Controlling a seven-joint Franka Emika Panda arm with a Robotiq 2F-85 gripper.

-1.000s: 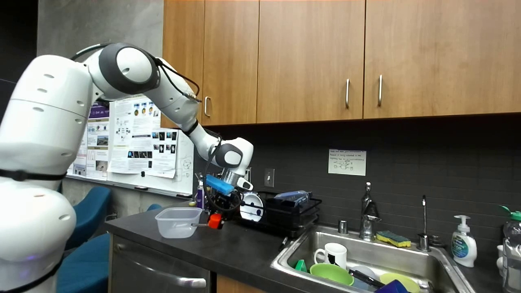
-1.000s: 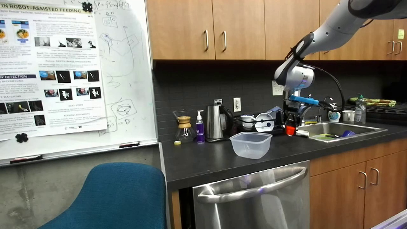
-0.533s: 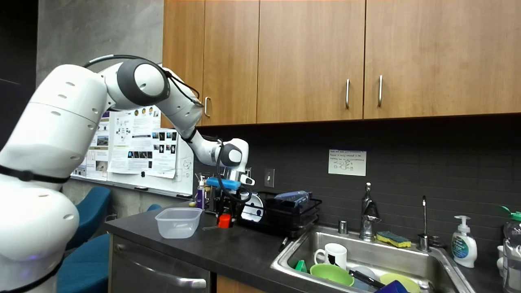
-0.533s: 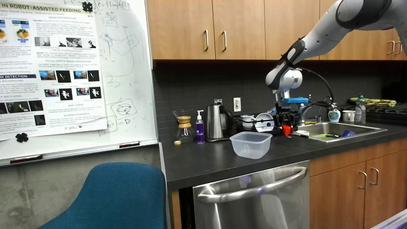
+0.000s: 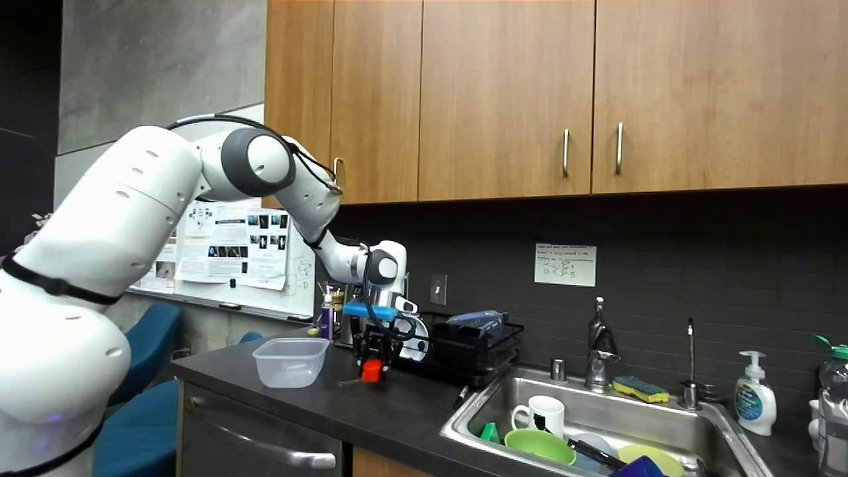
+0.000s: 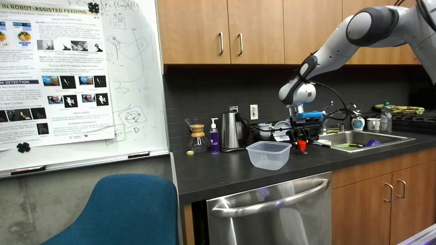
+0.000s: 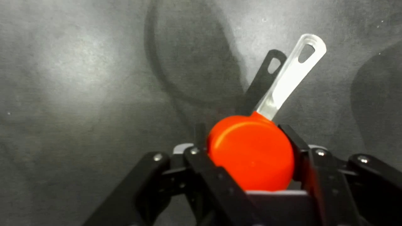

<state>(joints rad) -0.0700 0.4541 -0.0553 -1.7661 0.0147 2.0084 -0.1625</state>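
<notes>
My gripper (image 7: 248, 138) is shut on a red measuring cup (image 7: 252, 153) with a flat metal handle (image 7: 290, 77). The fingers stand on both sides of the cup, and its flat base faces the wrist camera. The handle points away to the upper right in the wrist view, and its shadow lies apart from it on the dark counter (image 7: 78, 141). The cup shows low over the counter in both exterior views (image 5: 371, 372) (image 6: 301, 145). A clear plastic container (image 5: 291, 364) stands on the counter beside the gripper; it also shows in an exterior view (image 6: 269, 156).
A black dish rack (image 5: 467, 351) with dishes stands behind the gripper. The sink (image 5: 458, 424) holds a white mug (image 5: 544, 414), a green bowl (image 5: 540, 445) and other dishes. A steel kettle (image 6: 231, 131), a purple bottle (image 6: 214, 139) and a glass carafe (image 6: 198, 141) stand by the wall.
The arm has come lower, and the gripper has turned more upright. The red cup has moved with it, down towards the counter and slightly nearer the clear container in an exterior view.
</notes>
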